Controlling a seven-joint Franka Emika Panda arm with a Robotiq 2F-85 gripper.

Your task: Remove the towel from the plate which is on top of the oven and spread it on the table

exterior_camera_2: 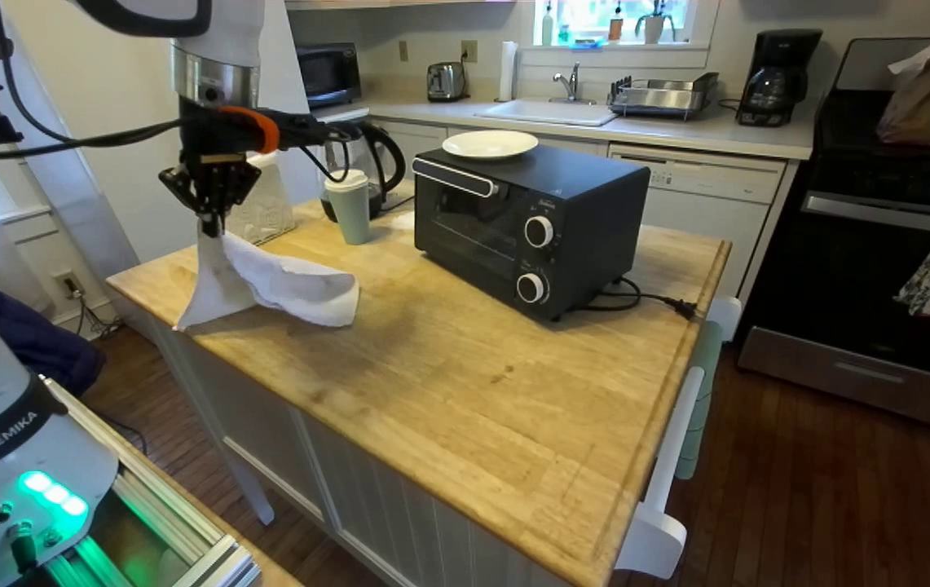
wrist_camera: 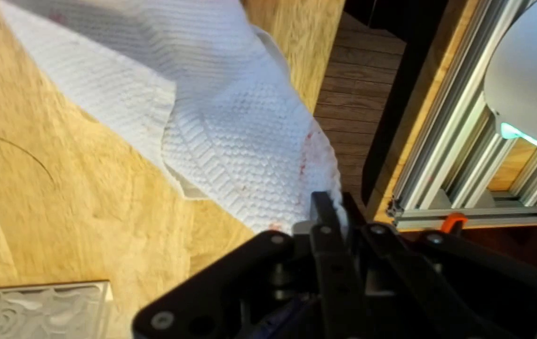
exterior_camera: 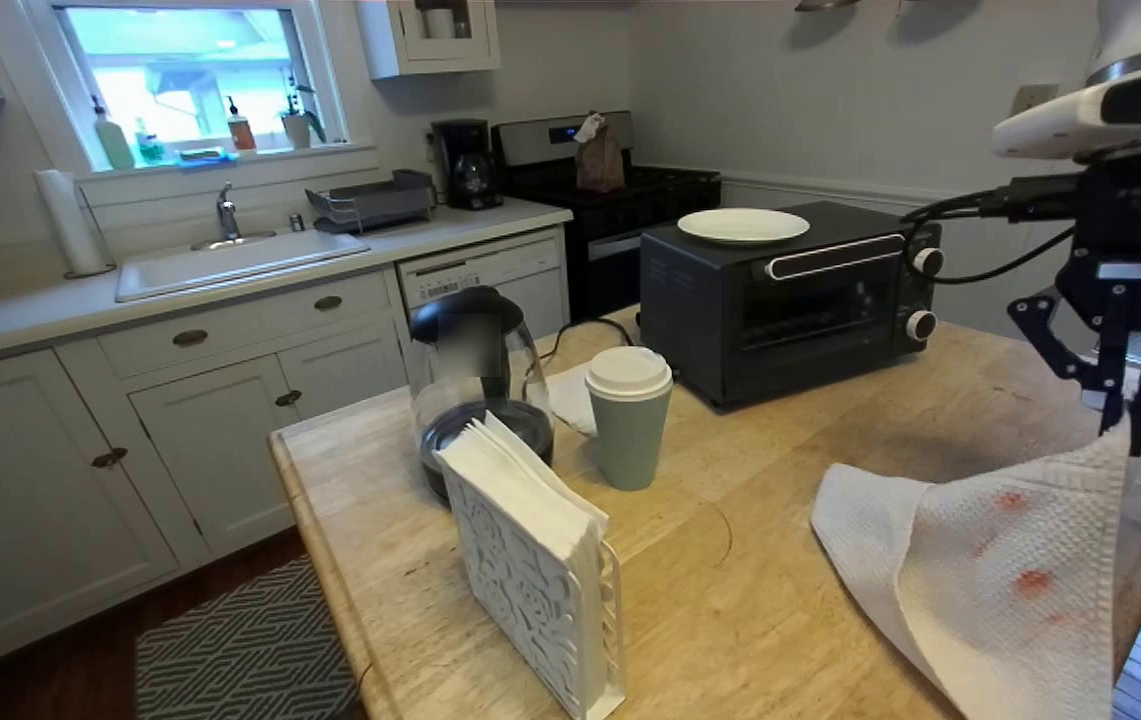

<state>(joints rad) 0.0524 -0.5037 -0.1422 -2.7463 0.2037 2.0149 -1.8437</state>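
Note:
The white towel with red spots [exterior_camera: 1020, 560] hangs from my gripper [exterior_camera: 1127, 430] at one edge. Its lower part lies folded on the wooden table [exterior_camera: 750, 600]. In an exterior view the towel [exterior_camera_2: 293, 285] drapes near the table's edge. The gripper [exterior_camera_2: 212, 228] is above it, pointing down. In the wrist view the fingers [wrist_camera: 339, 207] are shut on the towel's edge, and the towel [wrist_camera: 230, 127] stretches away with a fold in it. The white plate [exterior_camera: 743, 225] sits bare on top of the black toaster oven [exterior_camera: 690, 310]; both exterior views show this plate [exterior_camera_2: 489, 144].
A white napkin holder [exterior_camera: 530, 570], a green paper cup [exterior_camera: 630, 420] and a glass kettle [exterior_camera: 480, 400] stand on the table. The napkin holder also shows in the wrist view [wrist_camera: 37, 310]. The oven's cord [exterior_camera_2: 636, 302] lies near the table's far corner.

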